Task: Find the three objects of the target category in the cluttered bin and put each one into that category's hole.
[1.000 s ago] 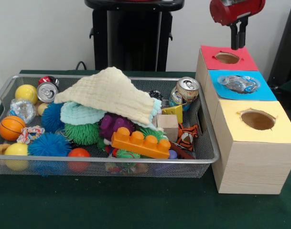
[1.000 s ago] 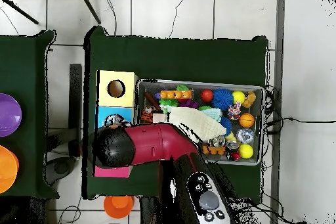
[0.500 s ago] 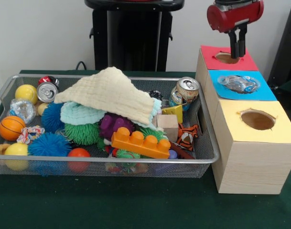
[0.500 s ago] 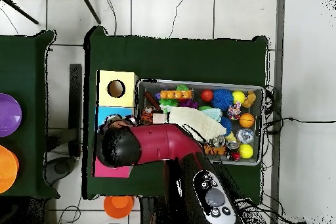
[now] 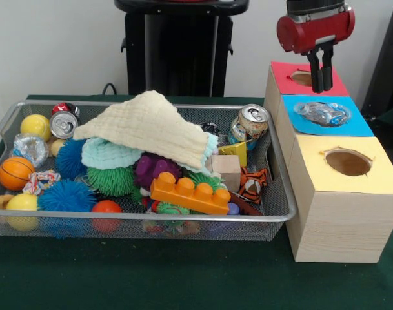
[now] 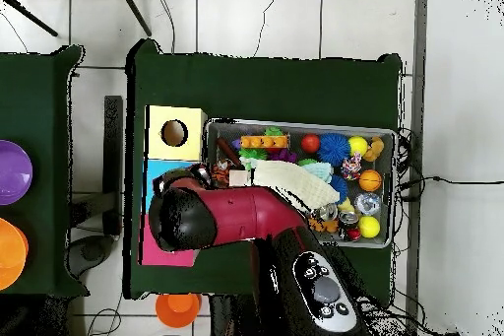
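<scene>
My gripper point(image 5: 322, 88) hangs over the seam between the red box point(image 5: 282, 71) and the blue box point(image 5: 362, 126). Its two fingers are pressed close together with nothing visible between them. A crumpled clear plastic piece point(image 5: 322, 113) lies across the blue box's hole, just below and in front of the fingertips. The yellow box point(image 5: 312, 166) has an open round hole point(image 5: 348, 162). In the wire bin point(image 5: 151, 218) a dented can point(image 5: 249, 124) leans at the right end, and a silver can point(image 5: 63, 124) lies at the far left. In the overhead view the gripper's fingers are hidden.
The bin also holds a cream cloth point(image 5: 148, 126), an orange building block point(image 5: 190, 192), spiky balls, a mini basketball point(image 5: 15, 172), yellow balls and a wooden cube point(image 5: 226, 171). Overhead, the yellow box point(image 6: 157, 120) shows beside the bin point(image 6: 391, 135); an orange cup point(image 6: 178, 306) lies below the table.
The gripper has moved toward the blue box, from above the red box's hole to the red-blue seam. Nothing in the bin moved.
</scene>
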### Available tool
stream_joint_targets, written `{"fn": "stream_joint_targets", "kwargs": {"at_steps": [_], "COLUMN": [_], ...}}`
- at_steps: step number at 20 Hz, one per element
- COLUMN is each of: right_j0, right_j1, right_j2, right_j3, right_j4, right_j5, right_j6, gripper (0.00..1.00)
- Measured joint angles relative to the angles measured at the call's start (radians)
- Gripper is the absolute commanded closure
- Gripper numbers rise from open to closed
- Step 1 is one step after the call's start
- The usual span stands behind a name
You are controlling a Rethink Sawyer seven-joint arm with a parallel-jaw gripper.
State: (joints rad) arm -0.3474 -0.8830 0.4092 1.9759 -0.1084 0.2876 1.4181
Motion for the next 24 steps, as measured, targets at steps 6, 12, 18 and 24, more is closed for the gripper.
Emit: {"fn": "stream_joint_targets", "kwargs": {"at_steps": [6,12,18,24], "right_j0": [0.0,0.0,0.0,0.001], "right_j1": [0.032,0.056,0.07,0.069], "right_j2": [0.0,0.0,0.0,0.002], "right_j3": [0.005,0.009,0.018,0.029], "right_j4": [-0.018,-0.027,-0.027,-0.027], "right_j5": [0.0,0.0,0.0,-0.001], "right_j6": [0.0,0.0,0.0,0.0], "gripper": [1.0,1.0,1.0,1.0]}}
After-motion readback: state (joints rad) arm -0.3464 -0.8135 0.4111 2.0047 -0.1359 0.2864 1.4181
